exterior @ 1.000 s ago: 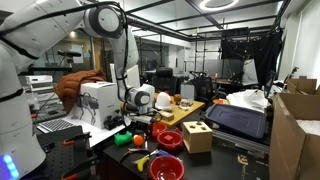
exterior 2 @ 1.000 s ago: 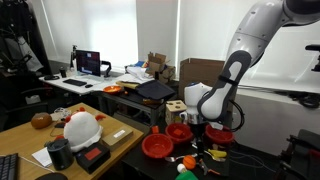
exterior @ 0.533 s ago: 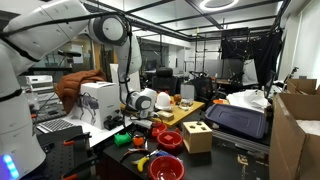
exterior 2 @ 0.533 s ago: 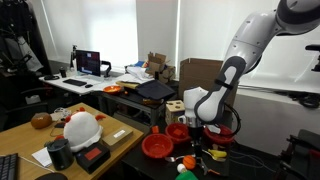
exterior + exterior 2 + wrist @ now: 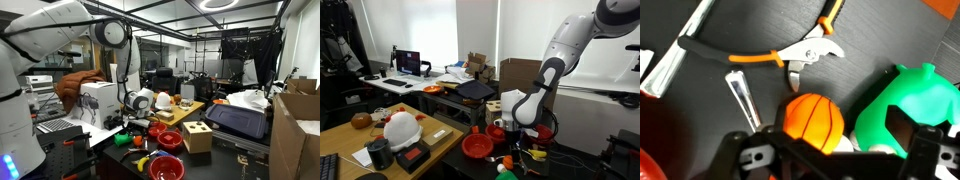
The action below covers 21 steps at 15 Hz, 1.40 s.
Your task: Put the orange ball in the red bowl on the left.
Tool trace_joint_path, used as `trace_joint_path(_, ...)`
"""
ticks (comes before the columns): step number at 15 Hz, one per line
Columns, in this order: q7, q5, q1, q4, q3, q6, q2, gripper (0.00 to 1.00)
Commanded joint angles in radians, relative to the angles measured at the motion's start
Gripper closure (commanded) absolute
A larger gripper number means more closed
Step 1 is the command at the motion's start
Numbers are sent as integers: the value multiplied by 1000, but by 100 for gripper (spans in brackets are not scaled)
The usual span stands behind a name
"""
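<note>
Having sunk slightly, I am holding my pincer point(image 5: 828, 148) open astride the ball point(image 5: 811, 118) near the worktop's corner, risking squirting it away because the green toy point(image 5: 902, 105) is crowding one finger.

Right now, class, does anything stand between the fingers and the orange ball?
Nothing visible in the wrist view: the orange ball lies between the open fingers. A green object sits close beside it, near one finger.

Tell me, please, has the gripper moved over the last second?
Yes, slightly: in an exterior view the gripper has dropped a little lower and edged closer to the large red bowl.
</note>
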Motion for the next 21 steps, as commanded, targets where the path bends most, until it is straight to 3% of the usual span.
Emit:
trace_joint_path(1,-55,6,-17,8,14,32,16,0)
trace_joint_path(14,-131,-57,-22,21,-3,187,69,0)
trace_joint_path(20,-165,-85,-56,24,-3,251,93,0)
trace_joint_path(21,-172,-85,-62,26,-1,259,97,25)
